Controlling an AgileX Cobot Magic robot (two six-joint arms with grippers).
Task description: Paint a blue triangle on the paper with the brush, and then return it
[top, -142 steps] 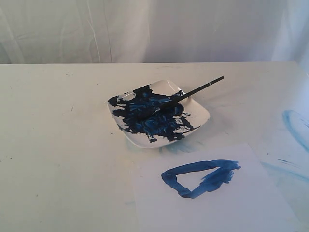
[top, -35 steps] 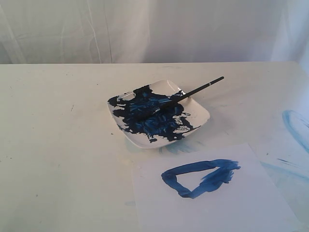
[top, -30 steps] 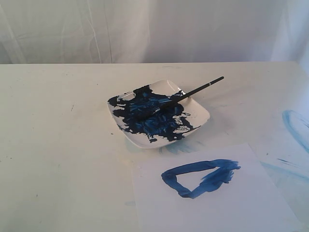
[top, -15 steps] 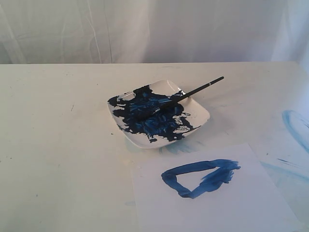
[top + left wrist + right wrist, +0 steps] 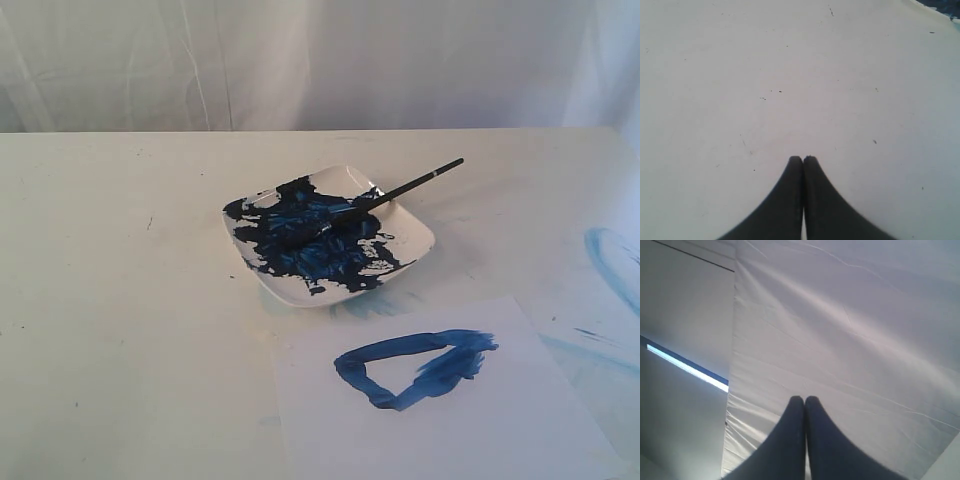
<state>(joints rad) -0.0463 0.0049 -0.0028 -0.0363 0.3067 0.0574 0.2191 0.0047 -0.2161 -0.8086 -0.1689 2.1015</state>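
Observation:
In the exterior view the blue triangle [image 5: 412, 368] is a rough dark-blue outline with a smeared right corner, on the paper [image 5: 500, 430] at the front right. The brush [image 5: 400, 189] lies across the white dish [image 5: 415, 245], bristles in the dark-blue paint, black handle pointing up to the right past the rim. Neither arm shows in the exterior view. My left gripper [image 5: 803, 159] is shut with nothing in it, over bare tabletop. My right gripper [image 5: 804, 399] is shut and empty, facing a white cloth backdrop.
Pale light-blue smears [image 5: 610, 262] mark the tabletop at the far right. A white curtain [image 5: 300, 60] hangs behind the table. A corner of the dish [image 5: 945, 6] shows at the edge of the left wrist view. The tabletop [image 5: 120, 250] stretches left of the dish.

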